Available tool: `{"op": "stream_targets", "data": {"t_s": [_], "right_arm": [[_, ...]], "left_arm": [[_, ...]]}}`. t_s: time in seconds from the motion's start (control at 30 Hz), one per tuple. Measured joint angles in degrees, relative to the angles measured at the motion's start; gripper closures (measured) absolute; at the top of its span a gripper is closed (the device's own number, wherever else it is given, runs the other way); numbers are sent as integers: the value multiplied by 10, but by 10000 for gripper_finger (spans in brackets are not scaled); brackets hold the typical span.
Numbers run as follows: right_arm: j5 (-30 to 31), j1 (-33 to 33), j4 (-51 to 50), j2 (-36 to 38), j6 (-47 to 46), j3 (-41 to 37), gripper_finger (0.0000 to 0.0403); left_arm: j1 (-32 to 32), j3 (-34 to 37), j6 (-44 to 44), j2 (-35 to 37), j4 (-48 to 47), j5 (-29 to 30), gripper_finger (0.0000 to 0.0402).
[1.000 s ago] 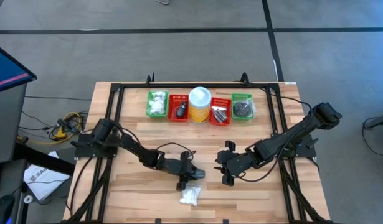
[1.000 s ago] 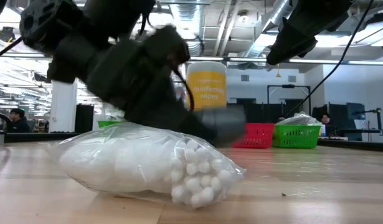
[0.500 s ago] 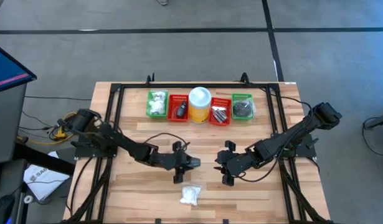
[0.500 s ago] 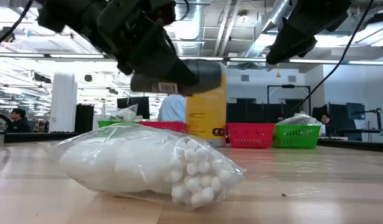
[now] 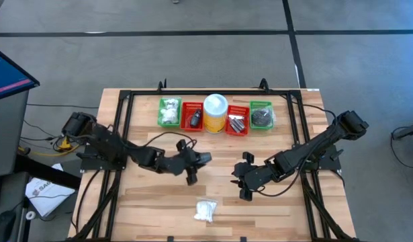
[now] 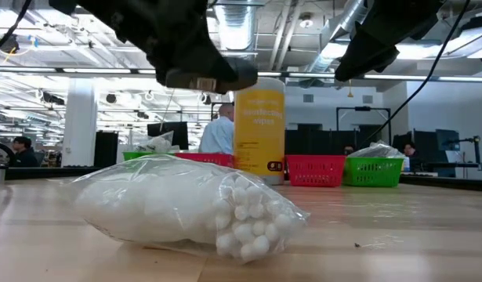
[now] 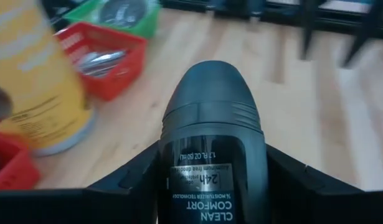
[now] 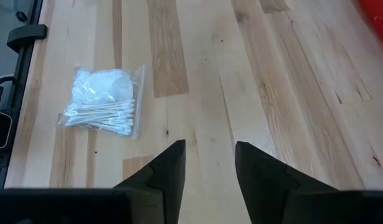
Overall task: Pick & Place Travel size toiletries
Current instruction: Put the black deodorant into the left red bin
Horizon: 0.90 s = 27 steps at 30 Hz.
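Observation:
A small dark deodorant stick (image 7: 210, 118), labelled "CLEAN COMFORT", sits in my left gripper (image 5: 196, 163), which hangs over the table's middle, short of the baskets. In the low view the gripper and stick (image 6: 213, 77) float above the table. A clear bag of white cotton swabs (image 5: 206, 210) lies flat near the table's near edge and fills the low view (image 6: 186, 207). My right gripper (image 8: 210, 162) is open over bare wood at the centre right (image 5: 243, 181), and the swab bag (image 8: 104, 102) lies ahead of it. My left gripper pinches the deodorant stick by the two sides of its labelled body (image 7: 207, 180), one finger (image 7: 132, 177) on each side. The rounded cap end (image 7: 210, 84) sticks out ahead of the fingers. The stick lies roughly level and is lifted clear of the table.
Along the far edge stand a green basket (image 5: 169, 112), a red basket (image 5: 192, 117), a yellow canister with a white lid (image 5: 215, 113), another red basket (image 5: 237, 121) and a green basket (image 5: 261, 115). A black frame (image 5: 125, 134) borders the table. People show in the room behind.
My left gripper has risen from beside the swab bag and moved toward the far edge and the baskets, carrying the deodorant stick up clear of the table. The swab bag has stayed where it was.

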<state>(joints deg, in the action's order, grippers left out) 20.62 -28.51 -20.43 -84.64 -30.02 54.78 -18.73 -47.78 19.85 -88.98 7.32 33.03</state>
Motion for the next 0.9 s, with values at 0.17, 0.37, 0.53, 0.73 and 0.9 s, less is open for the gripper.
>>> {"op": "stream_targets", "data": {"t_s": [0.17,0.37,0.53,0.73,0.9], "right_arm": [[0,0,0,0,0,0,272],[0,0,0,0,0,0,271],[0,0,0,0,0,0,273],[0,0,0,0,0,0,273],[0,0,0,0,0,0,274]], "left_arm": [[33,0,39,0,-34,14,197],[69,0,84,0,-75,15,201],[96,0,106,0,-91,15,198],[125,0,111,-1,-93,15,198],[151,0,113,-1,-98,15,200]]}}
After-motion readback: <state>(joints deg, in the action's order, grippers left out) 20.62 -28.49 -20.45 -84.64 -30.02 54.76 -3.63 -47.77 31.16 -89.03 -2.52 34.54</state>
